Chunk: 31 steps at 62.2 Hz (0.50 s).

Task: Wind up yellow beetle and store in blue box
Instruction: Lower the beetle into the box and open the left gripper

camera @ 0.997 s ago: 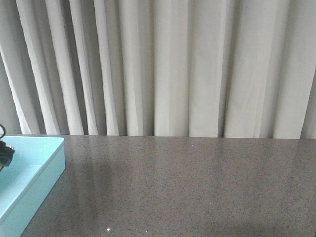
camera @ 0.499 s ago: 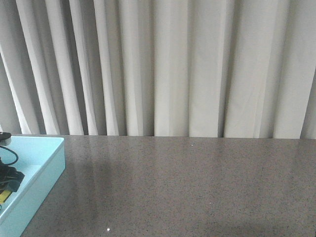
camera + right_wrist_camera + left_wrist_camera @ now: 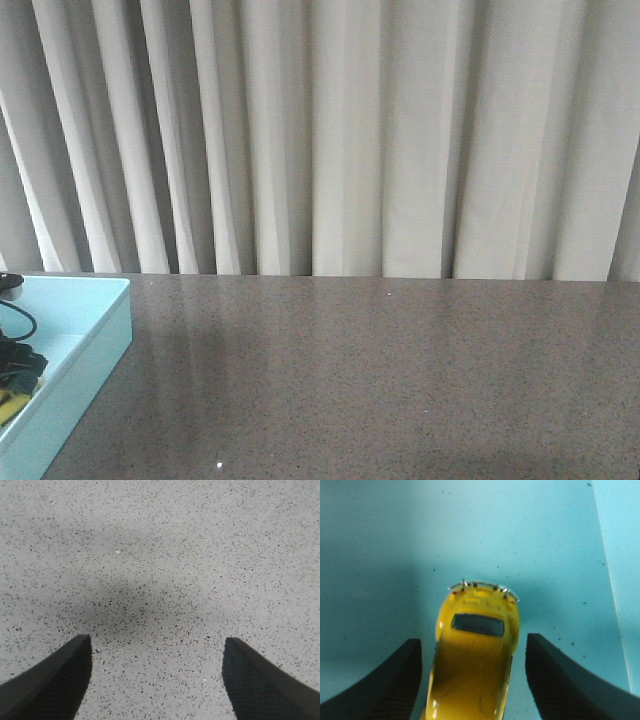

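The yellow beetle [image 3: 475, 650] rests on the floor of the blue box [image 3: 380, 540], between the fingers of my left gripper [image 3: 473, 640]. The jaws stand open, with a strip of blue floor showing on each side of the car. In the front view the blue box [image 3: 95, 335] sits at the left edge of the table. There a black part of the left gripper [image 3: 15, 365] and a bit of the yellow beetle [image 3: 10, 405] show inside it. My right gripper [image 3: 157, 639] is open and empty over the speckled table.
The grey speckled table [image 3: 380, 380] stretches to the right of the box. A pale pleated curtain [image 3: 340, 140] hangs behind its far edge. One wall of the box [image 3: 620, 555] runs beside the car.
In the front view the left gripper has come further into sight and sunk lower in the box. The yellow car now shows beneath it.
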Available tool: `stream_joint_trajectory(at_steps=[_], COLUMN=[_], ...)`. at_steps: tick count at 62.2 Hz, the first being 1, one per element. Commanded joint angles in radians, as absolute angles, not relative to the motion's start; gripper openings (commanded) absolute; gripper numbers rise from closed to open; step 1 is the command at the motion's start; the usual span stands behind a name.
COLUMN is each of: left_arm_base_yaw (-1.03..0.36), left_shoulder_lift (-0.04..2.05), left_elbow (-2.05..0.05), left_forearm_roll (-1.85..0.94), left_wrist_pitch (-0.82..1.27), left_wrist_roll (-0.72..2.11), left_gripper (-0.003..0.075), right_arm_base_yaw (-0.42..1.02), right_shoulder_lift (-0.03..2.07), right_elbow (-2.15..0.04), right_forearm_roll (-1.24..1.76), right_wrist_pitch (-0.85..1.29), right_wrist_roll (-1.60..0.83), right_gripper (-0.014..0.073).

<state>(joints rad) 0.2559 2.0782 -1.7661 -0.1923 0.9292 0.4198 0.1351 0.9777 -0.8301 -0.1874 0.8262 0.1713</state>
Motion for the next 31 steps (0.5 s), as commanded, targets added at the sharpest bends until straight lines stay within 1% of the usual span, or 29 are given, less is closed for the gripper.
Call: stream_joint_trajectory(at_steps=[1,6,17,31], left_arm_base_yaw=[0.258,0.258,0.256,0.256], left_shoulder_lift=[2.015,2.008,1.958,1.825], left_elbow=[-1.796,-1.796,-1.796,-1.796], left_forearm_roll=[-0.213,-0.215,-0.223,-0.288], left_wrist_pitch=[0.894,0.900,0.908,0.912], left_wrist_roll=[0.397,0.384,0.377,0.380], left_gripper=[0.0514,0.0529,0.0524,0.0524], right_arm_base_yaw=[0.136,0.136,0.136,0.136], right_shoulder_lift=[0.963,0.963,0.963,0.963], right_elbow=[-0.855,-0.855,-0.855,-0.855], right_forearm_roll=[-0.206,-0.206,-0.206,-0.206], right_wrist_pitch=[0.780,0.780,0.780,0.780], right_wrist_roll=[0.173,0.173,0.173,0.173], right_gripper=[0.0526,0.0526,0.0526,0.0526])
